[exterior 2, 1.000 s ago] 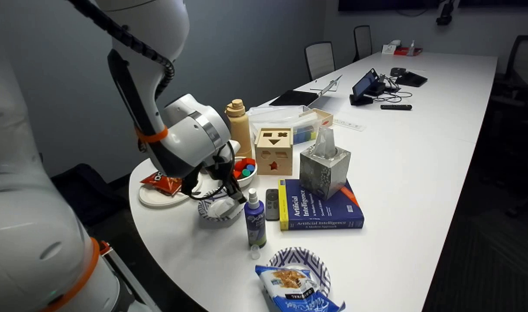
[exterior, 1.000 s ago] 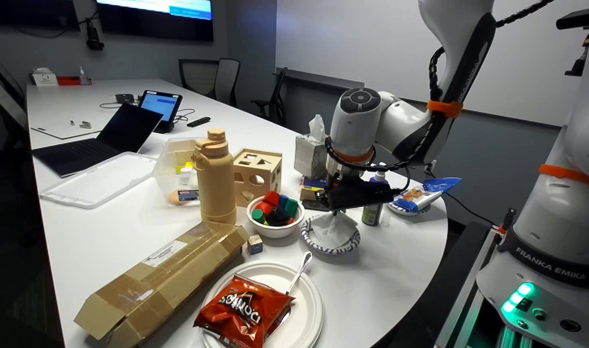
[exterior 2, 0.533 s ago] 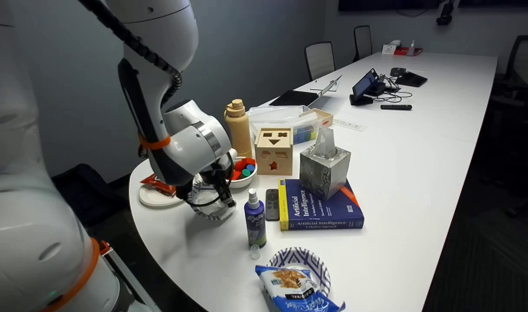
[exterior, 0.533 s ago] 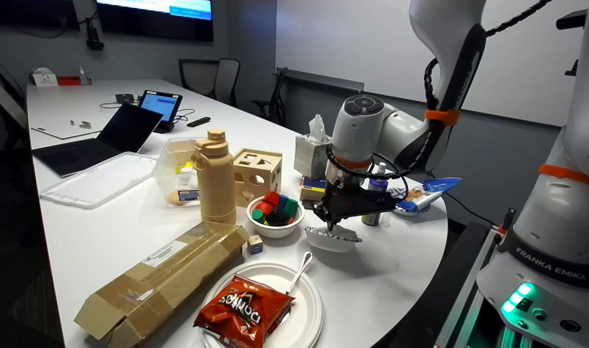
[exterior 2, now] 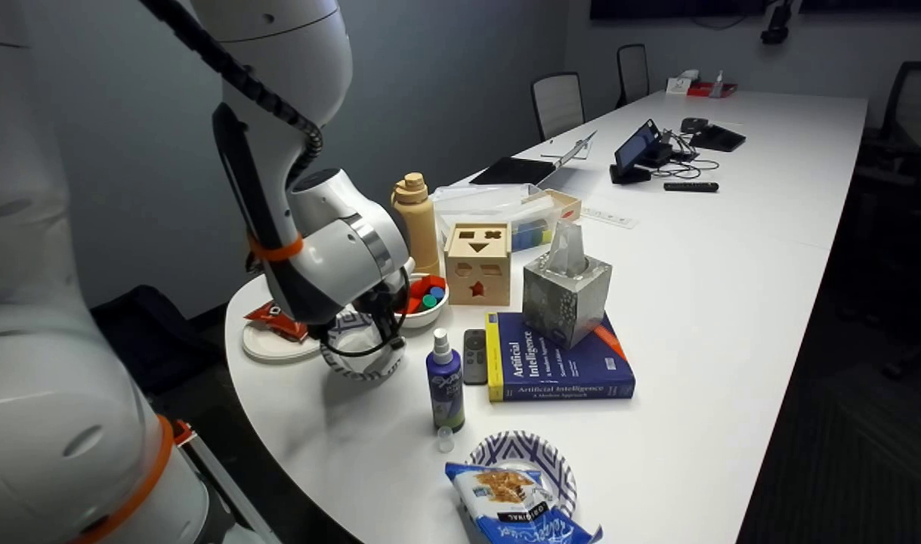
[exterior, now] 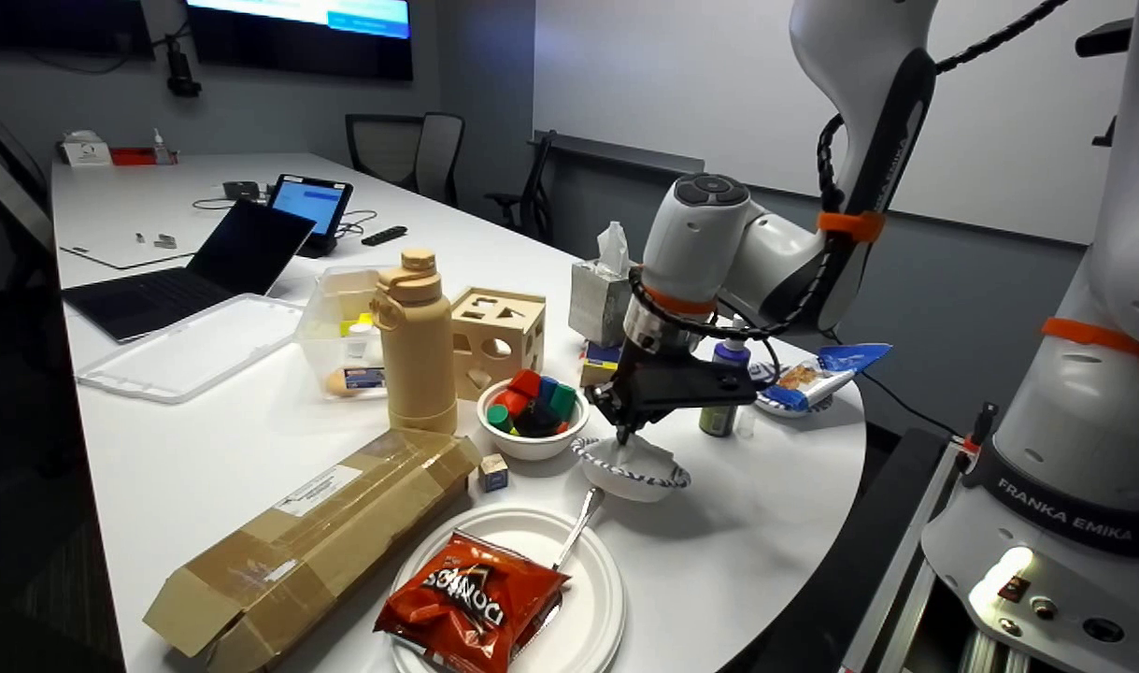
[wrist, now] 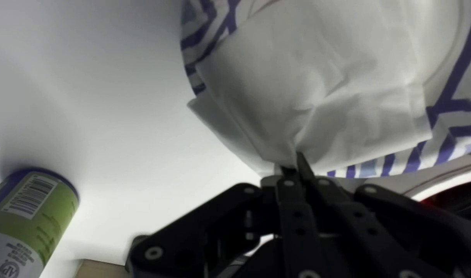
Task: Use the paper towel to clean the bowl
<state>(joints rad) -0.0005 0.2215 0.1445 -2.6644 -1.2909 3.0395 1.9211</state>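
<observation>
Grey walls and a whiteboard frame a long white table, and the work sits at its rounded end. Wiping looks to be the step in hand: the towel lies in the bowl, draped over much of its inside. How clean the bowl is cannot be told, since the towel hides much of its bottom. The next move seems to call for light strokes across that bottom, with little downward push: the bowl looks like thin paper, and nothing visible braces it. In an exterior view it appears tilted, so a hard stroke could skid it, perhaps into the block bowl close by.

The pincer has its jaws drawn together, pinching a gathered fold of the towel. From the tips the towel fans out into the bowl, and in the wrist view part of it hangs over the patterned rim on the pincer's side. The tips appear to stand at or just above that rim; how deep they reach is hard to tell.
</observation>
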